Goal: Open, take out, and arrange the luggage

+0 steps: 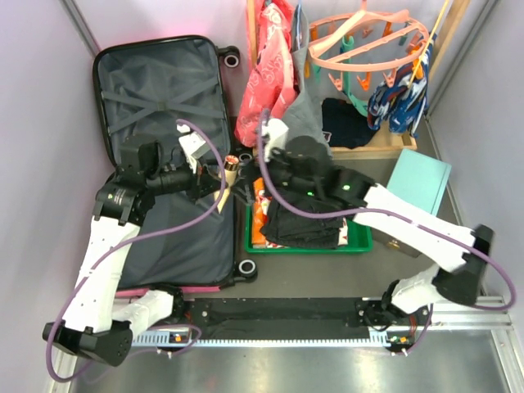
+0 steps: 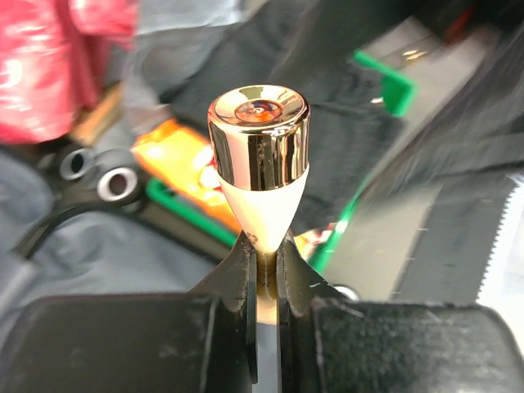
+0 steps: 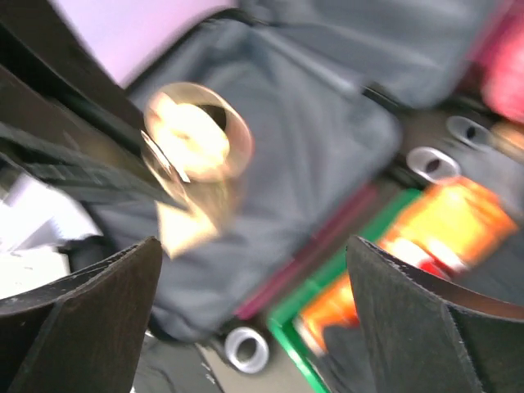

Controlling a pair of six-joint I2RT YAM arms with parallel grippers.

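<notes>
- Lying open at the table's left: luggage, grey lining upward.
- Left gripper: clamped on gold-capped bottle, by the luggage's right edge.
- Right gripper: fingers wide apart, empty.

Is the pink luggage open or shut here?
Open: the luggage lies flat with both halves spread, grey strapped lining facing up. The left end effector grips a gold-capped bottle.

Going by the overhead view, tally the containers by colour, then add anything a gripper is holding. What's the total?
pink suitcase, open: 1
green tray: 1
pale teal flat box: 1
wooden crate: 1
gold-capped bottle, held in the left gripper: 1
Total: 5
</notes>
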